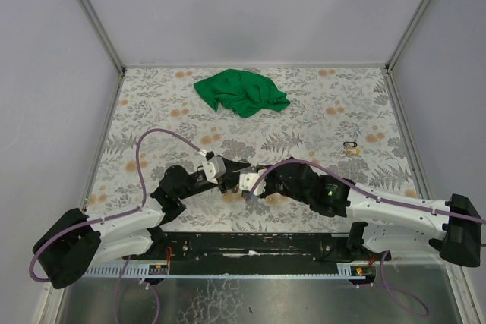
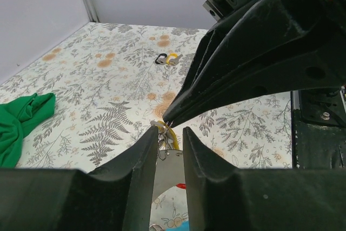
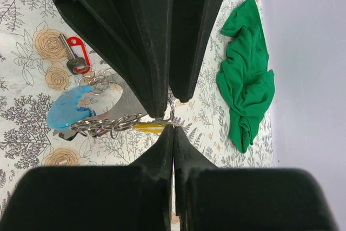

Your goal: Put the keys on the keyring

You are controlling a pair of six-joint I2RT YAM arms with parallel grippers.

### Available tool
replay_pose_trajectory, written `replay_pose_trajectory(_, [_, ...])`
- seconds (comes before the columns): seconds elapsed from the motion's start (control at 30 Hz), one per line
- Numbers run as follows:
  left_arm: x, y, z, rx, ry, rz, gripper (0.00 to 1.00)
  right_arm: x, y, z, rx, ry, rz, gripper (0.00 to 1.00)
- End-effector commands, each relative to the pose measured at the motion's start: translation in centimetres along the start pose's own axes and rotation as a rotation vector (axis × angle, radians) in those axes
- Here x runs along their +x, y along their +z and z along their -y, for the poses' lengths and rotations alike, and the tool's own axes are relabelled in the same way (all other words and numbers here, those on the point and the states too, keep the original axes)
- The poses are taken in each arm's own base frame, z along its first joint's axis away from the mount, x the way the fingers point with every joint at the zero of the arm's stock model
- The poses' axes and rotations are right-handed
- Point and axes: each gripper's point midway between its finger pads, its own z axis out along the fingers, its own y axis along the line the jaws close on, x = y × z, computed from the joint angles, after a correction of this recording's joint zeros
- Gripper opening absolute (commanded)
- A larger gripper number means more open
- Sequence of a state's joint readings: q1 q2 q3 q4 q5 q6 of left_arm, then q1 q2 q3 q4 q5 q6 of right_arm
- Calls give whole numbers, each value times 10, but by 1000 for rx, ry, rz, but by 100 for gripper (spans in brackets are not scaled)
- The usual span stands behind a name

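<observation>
Two robot arms met nose to nose near the front of a flowered table (image 1: pixel 319 104).
The right gripper (image 3: pixel 173 133) was pinched tight on a thin wire loop of the keyring (image 3: pixel 108 125), seemingly to steady it. The left gripper (image 2: pixel 168 144) stood narrow around a flat grey metal piece (image 3: pixel 121 101), its grip unclear. The blue tag (image 3: pixel 67 112) touched the chain, the red-tagged key (image 3: pixel 75 60) just beside; whether threaded, I could not tell. A green cloth (image 1: pixel 241 92) lay far back.

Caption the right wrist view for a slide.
Right gripper and left gripper meet tip to tip at the keyring; the red-tagged key lies beside it.
</observation>
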State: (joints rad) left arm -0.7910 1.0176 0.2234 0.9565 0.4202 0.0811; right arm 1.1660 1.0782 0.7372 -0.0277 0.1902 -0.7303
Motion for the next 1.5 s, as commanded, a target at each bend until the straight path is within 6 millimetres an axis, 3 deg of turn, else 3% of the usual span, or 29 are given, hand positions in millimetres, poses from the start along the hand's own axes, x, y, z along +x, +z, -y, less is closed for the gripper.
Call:
replay_pose_trajectory(0.0, [-5,6,-1,21,32,-8,24,-30,-8,24,56,-8,87,0])
replay_pose_trajectory(0.87, [19,9,-12,-13,-16,-103,22,-30,-10,24,53,-28,94,0])
replay_pose_trajectory(1.2, [8,9,-10,-2,-11,-63,0,-29,-8,20,40,-29,88,0])
replay_pose_trajectory(1.47, [1,8,-18,-64,-41,-24,0,-12,-10,12,34,-25,38,0])
